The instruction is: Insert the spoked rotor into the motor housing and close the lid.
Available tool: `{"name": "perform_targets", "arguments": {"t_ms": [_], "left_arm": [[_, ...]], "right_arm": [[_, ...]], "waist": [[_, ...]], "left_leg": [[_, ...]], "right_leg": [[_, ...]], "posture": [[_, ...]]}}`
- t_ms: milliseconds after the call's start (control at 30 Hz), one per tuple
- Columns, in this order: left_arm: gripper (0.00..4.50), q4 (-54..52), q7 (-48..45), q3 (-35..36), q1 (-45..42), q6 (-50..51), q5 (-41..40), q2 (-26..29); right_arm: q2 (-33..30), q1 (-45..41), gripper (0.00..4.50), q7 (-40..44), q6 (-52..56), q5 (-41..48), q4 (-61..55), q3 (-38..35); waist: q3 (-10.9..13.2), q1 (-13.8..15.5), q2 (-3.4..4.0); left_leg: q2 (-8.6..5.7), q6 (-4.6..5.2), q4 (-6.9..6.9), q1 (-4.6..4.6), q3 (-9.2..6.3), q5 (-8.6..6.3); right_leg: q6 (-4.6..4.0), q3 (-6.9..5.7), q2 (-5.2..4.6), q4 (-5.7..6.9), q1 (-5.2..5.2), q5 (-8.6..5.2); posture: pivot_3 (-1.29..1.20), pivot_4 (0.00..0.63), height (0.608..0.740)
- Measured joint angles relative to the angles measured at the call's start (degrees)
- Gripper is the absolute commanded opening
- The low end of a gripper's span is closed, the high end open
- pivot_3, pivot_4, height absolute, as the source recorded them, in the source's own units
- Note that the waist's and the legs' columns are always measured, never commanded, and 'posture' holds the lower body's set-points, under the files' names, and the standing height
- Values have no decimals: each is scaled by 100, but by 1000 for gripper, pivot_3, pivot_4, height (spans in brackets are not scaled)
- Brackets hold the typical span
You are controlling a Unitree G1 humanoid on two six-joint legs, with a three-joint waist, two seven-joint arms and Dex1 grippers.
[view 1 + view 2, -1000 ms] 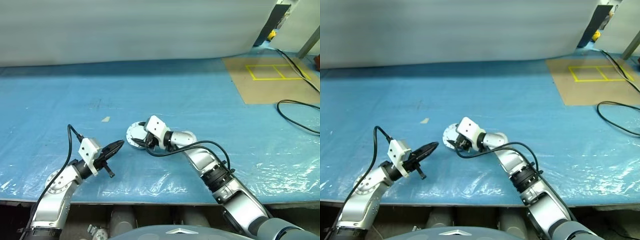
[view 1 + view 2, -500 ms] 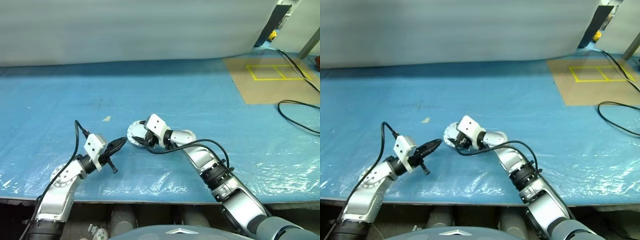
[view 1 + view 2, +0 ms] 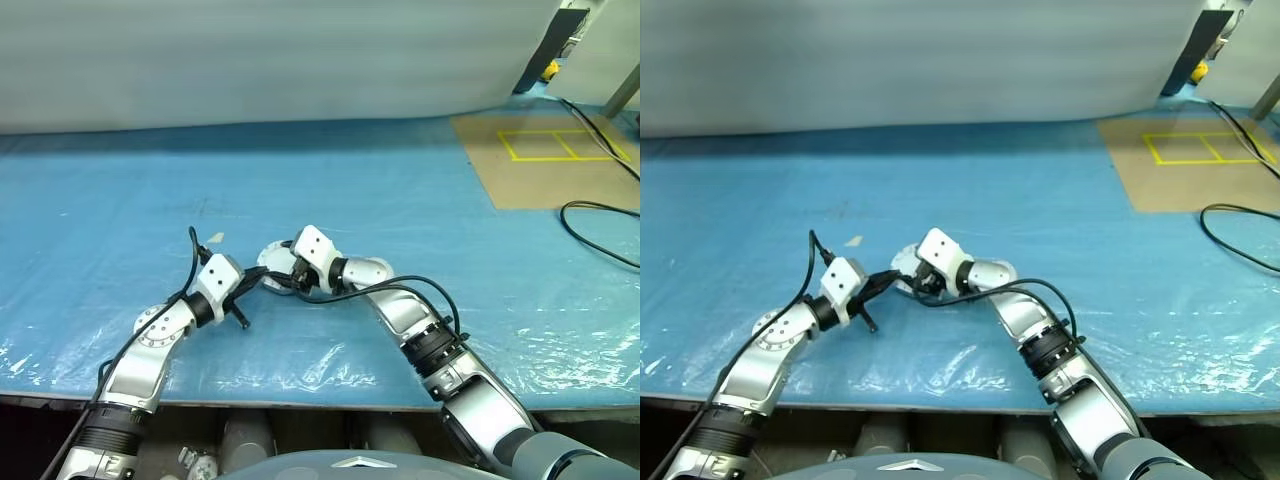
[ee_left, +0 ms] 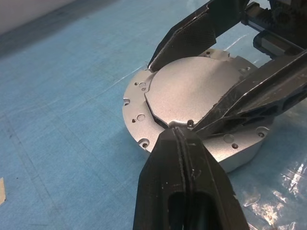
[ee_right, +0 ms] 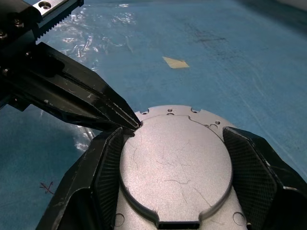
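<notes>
The motor housing (image 4: 136,116), a round grey-silver shell, lies flat on the blue table in front of me. A smooth silver lid (image 5: 175,165) sits on top of it. My right gripper (image 3: 284,281) is shut on the lid, with one black finger (image 5: 108,160) against each of its opposite sides. My left gripper (image 4: 176,130) is shut, and its pointed tip (image 5: 135,123) rests at the lid's near edge, between the right gripper's fingers (image 4: 192,33). The spoked rotor is hidden.
A small scrap of tape (image 3: 213,238) lies on the blue sheet to the left of the housing. A brown board with yellow tape lines (image 3: 545,150) and a black cable (image 3: 600,215) are at the far right. The table's front edge runs close below my arms.
My left arm has moved forward and to the right, bringing its shut tip from open table up to the lid's edge. The right gripper and the housing have stayed put.
</notes>
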Motion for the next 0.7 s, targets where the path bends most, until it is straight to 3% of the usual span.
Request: {"name": "perform_targets", "arguments": {"t_ms": [67, 100, 200, 433, 700], "left_arm": [[0, 31, -5, -21, -41, 0, 4, 1], [0, 37, -6, -27, -53, -6, 4, 1], [0, 33, -26, -35, -89, -39, 3, 15], [0, 26, -119, -26, -99, -83, -13, 58], [0, 69, -131, -28, -157, -115, -22, 53]], "right_arm": [[1, -7, 2946, 22, 38, 3, 0, -43], [0, -8, 3655, 44, 64, 15, 0, -78], [-2, -13, 4486, 161, 111, 40, 10, -142], [-106, 16, 4486, 726, 47, 374, -12, -460], [-74, 13, 4486, 776, 304, 761, 126, -842]], "waist": [[0, 0, -1], [-1, 0, -2], [-4, -1, -7], [-4, 22, -8], [-2, 28, -8]], "left_leg": [[-16, 0, -5, -7, -1, 0], [-30, 0, -8, -10, -4, 0], [-38, 1, -9, -17, -6, 0], [-37, 2, -8, -41, -3, 2], [-39, 9, 0, -75, 0, 7]], "right_leg": [[1, 0, -13, -4, -5, -1], [2, 1, -20, -7, -6, -1], [2, 3, -32, -11, -6, -1], [17, 0, -35, -12, -9, -9], [-2, -2, -36, -15, -27, 2]], "posture": [[0, 150, 740], [0, 150, 740], [0, 150, 740], [0, 150, 740], [0, 150, 740]]}}
